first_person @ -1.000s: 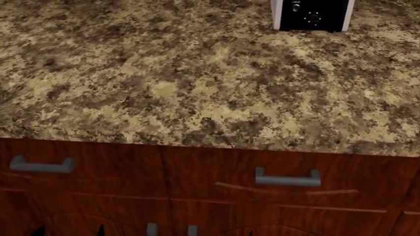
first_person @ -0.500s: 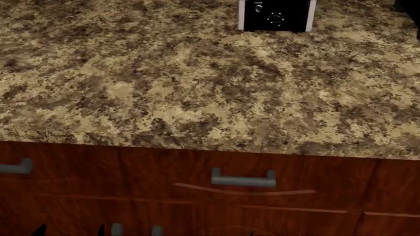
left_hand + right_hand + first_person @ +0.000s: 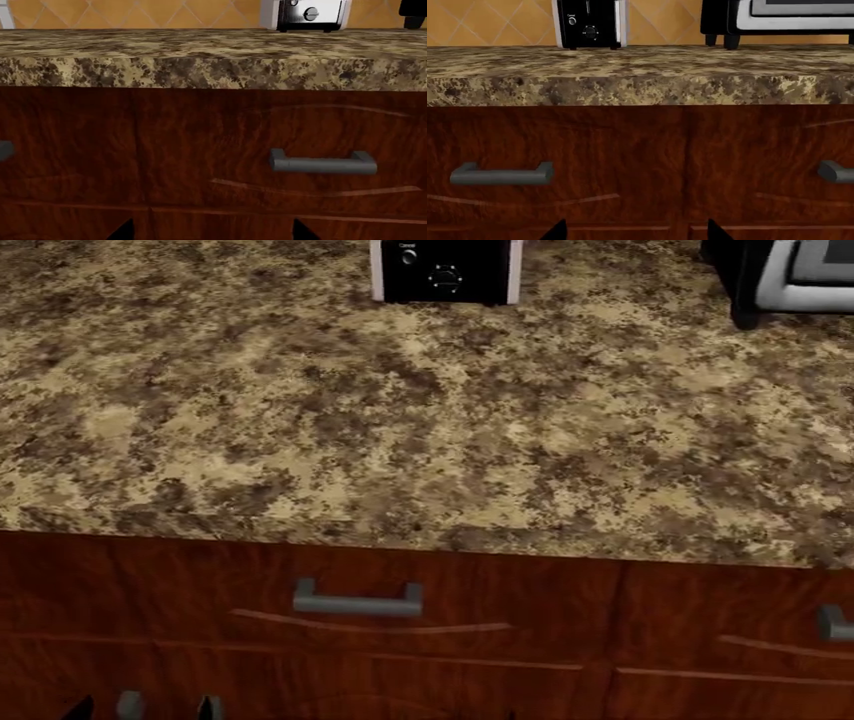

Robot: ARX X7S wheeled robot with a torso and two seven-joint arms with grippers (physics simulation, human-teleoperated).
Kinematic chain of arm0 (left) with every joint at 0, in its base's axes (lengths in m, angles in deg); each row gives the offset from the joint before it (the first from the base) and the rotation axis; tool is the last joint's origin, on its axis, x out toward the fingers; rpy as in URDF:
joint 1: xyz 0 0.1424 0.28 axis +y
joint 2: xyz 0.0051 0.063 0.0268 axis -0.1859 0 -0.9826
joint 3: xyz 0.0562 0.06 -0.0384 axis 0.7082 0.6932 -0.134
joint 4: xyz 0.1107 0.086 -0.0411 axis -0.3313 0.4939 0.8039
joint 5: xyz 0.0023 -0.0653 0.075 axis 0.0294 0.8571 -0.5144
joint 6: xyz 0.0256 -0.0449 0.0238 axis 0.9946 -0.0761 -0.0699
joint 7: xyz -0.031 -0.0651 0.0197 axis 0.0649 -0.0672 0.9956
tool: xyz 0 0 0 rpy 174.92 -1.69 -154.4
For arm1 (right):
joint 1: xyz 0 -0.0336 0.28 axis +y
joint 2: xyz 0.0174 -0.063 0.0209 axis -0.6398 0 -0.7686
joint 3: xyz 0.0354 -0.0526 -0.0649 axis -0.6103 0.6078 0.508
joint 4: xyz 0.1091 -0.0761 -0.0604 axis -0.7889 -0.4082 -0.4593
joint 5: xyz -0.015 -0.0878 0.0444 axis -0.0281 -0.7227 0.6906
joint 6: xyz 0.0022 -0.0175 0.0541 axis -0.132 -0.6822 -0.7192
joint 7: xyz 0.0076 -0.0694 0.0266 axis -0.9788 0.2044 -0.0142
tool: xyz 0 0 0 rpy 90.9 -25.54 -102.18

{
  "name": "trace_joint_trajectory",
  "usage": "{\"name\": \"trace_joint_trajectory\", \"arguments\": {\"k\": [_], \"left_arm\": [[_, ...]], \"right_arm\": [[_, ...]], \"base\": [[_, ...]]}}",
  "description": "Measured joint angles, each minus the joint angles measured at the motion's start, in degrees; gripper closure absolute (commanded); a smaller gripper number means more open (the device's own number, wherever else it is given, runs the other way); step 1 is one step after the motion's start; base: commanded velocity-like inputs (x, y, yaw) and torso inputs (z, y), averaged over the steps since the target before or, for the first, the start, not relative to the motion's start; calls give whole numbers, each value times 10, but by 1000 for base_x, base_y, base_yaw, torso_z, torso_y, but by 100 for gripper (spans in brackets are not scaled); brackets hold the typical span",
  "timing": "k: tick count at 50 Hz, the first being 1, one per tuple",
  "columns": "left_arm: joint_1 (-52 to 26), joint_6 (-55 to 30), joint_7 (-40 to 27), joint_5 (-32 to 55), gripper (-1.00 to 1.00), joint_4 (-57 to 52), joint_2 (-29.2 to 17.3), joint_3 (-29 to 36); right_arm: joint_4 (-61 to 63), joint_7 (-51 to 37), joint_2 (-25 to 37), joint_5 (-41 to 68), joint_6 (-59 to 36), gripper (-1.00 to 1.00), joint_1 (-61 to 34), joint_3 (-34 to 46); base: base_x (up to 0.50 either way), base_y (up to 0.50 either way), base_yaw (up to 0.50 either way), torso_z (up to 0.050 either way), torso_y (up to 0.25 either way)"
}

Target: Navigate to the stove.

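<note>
The stove is out of view in every frame. My left gripper [image 3: 213, 233] is open and empty; only its two dark fingertips [image 3: 125, 231] show, facing a reddish wooden drawer front. My right gripper [image 3: 635, 233] is open and empty too, its fingertips [image 3: 558, 230] also facing the cabinet front, below the counter edge. In the head view, two dark fingertips [image 3: 80, 708] of the left gripper peek in at the bottom left.
A speckled granite countertop [image 3: 400, 420] fills the head view. On it at the back stand a white and black toaster [image 3: 445, 270] and a grey toaster oven [image 3: 787, 280]. Below are wooden drawers with grey handles [image 3: 356, 600]. A tan tiled wall [image 3: 494, 25] is behind.
The head view has slid to the right along the counter. The toaster has shifted left in the picture, and the toaster oven has come into view at the top right.
</note>
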Motion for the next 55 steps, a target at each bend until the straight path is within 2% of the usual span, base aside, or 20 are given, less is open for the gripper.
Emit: {"name": "trace_joint_trajectory", "arguments": {"k": [55], "left_arm": [[-2, 3, -7, 6, -100, -1, -6, 10]], "right_arm": [[1, -9, 7, 5, 2, -100, -1, 8]], "base": [[-472, -18, 0, 0, 0]]}}
